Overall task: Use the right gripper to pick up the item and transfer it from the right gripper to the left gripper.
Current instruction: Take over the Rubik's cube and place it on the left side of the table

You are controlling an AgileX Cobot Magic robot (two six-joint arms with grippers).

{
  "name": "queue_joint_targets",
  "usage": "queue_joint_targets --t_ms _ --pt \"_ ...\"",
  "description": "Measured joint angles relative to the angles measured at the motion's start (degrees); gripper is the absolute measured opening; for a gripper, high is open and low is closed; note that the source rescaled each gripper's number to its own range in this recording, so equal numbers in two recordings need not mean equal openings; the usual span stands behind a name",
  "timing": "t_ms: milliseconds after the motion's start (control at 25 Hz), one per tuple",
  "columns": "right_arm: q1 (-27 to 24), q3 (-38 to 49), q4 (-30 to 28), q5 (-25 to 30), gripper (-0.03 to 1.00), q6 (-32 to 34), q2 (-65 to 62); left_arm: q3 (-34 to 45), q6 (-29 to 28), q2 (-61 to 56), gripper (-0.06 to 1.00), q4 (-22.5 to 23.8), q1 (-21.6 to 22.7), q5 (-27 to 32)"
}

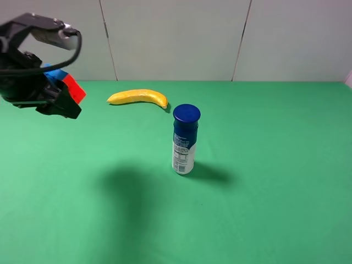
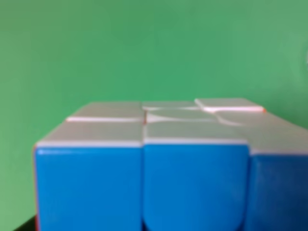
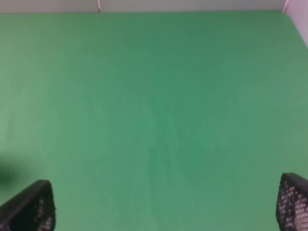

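The item (image 1: 71,87), a small puzzle cube showing red and blue faces, hangs in the air at the far left, well above the table. My left gripper (image 1: 60,99) is shut on it. In the left wrist view the item (image 2: 168,168) fills the lower half, blurred, with blue stickers toward the camera and white ones on the face beyond. The right arm is out of the exterior high view. In the right wrist view my right gripper (image 3: 166,209) is open, its two fingers (image 3: 33,207) far apart with only bare green table between them.
A yellow banana (image 1: 137,97) lies on the green table (image 1: 275,192) near the back, left of centre. A white bottle with a blue cap (image 1: 185,140) stands upright in the middle. A pale wall runs along the table's far edge.
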Motion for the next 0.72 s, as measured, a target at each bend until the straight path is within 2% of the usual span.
queue_joint_targets --t_ms 480,720 --pt "0.0 0.0 0.0 0.0 1.0 0.0 0.0 -9.36 -0.88 17.14 0.0 0.35 0.0 0.0" --pt "0.0 0.0 0.0 0.0 1.0 0.0 0.0 -10.19 -0.88 23.33 0.0 0.39 0.0 -0.72"
